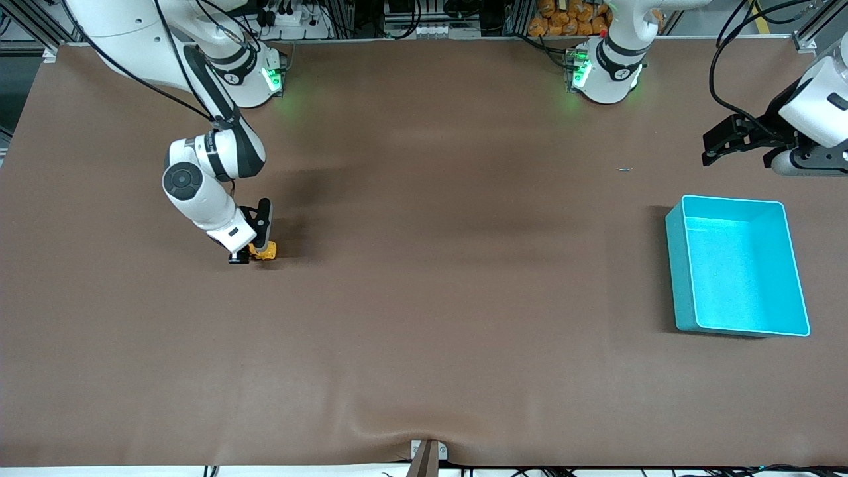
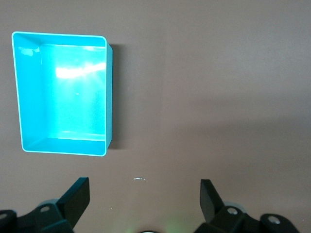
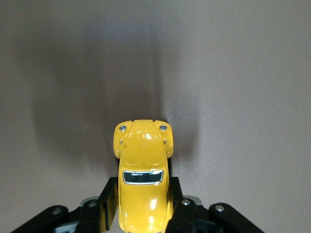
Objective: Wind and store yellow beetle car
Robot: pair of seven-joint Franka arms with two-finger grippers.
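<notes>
The yellow beetle car point(image 1: 265, 251) sits on the brown table toward the right arm's end. My right gripper point(image 1: 250, 254) is down at the table and shut on it. In the right wrist view the yellow beetle car point(image 3: 143, 170) shows its rounded roof and dark window, with a black finger point(image 3: 109, 201) pressed against each side of the body. My left gripper point(image 1: 715, 147) waits open above the table at the left arm's end; in the left wrist view the left gripper point(image 2: 144, 196) holds nothing between its spread fingers.
A turquoise bin point(image 1: 678, 265) stands at the left arm's end of the table; the turquoise bin point(image 2: 111, 97) looks empty in the left wrist view. A tiny light speck point(image 1: 625, 169) lies on the cloth between the bin and the left arm's base.
</notes>
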